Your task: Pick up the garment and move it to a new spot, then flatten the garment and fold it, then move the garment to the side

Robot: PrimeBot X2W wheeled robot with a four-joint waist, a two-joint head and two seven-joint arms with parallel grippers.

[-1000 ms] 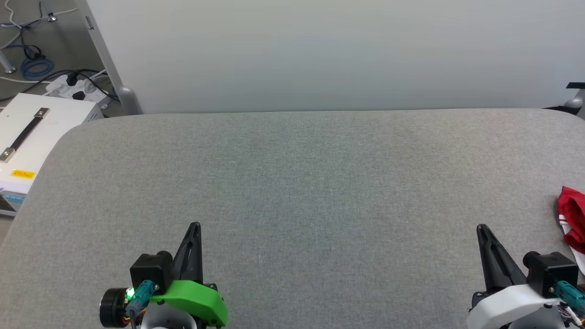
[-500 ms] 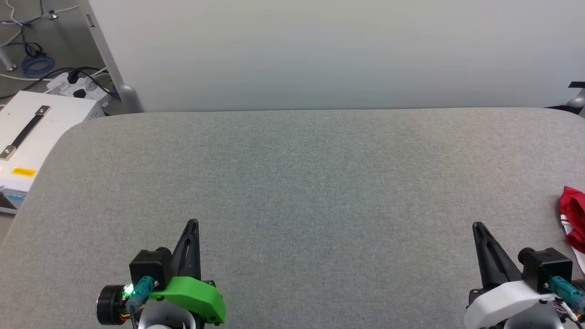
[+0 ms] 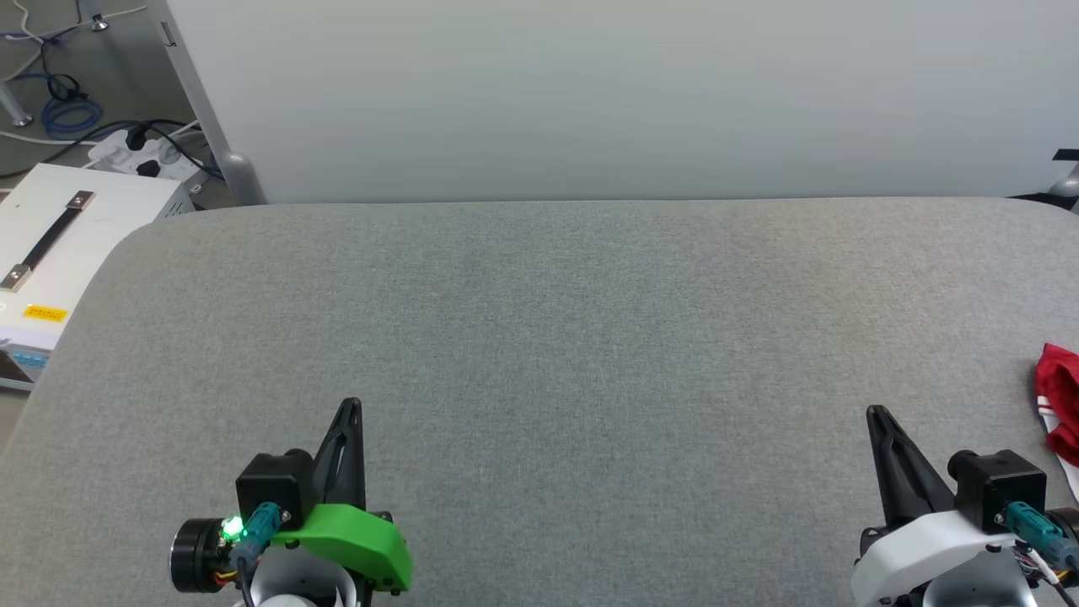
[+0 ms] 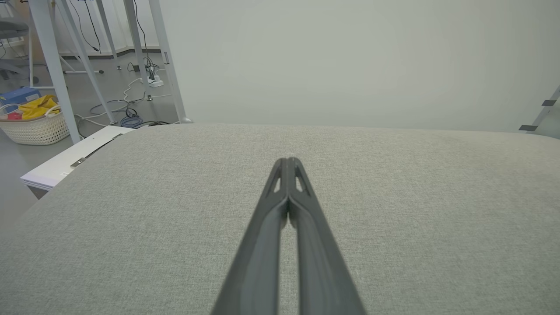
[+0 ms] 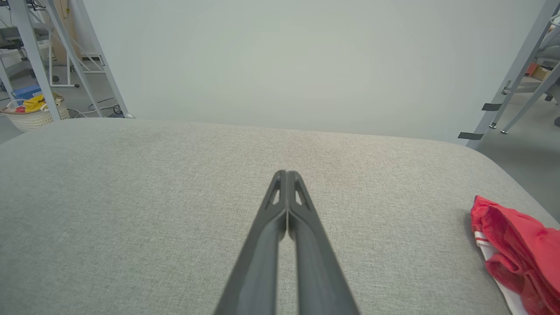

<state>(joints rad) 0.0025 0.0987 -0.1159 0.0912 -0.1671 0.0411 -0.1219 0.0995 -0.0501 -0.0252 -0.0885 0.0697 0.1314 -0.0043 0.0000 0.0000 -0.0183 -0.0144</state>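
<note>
Basket (image 4: 35,129) holds yellow cloth (image 4: 37,107); garment (image 5: 512,245) bunched on table (image 5: 131,197); both jaws closed, empty.

Tables: one, grey table (image 3: 539,320). Garments: one, the garment (image 3: 1060,396), red with white trim. Grippers: two, left gripper (image 3: 350,406) and right gripper (image 3: 877,413), two fingers (image 4: 262,253) each, four in all. Pale panels (image 3: 590,93) behind the table: one. On the floor at left: one white case (image 3: 110,206) with one black handle (image 3: 50,240), one power strip (image 3: 139,156), one blue cable coil (image 3: 72,114), one woven basket (image 4: 33,129).
</note>
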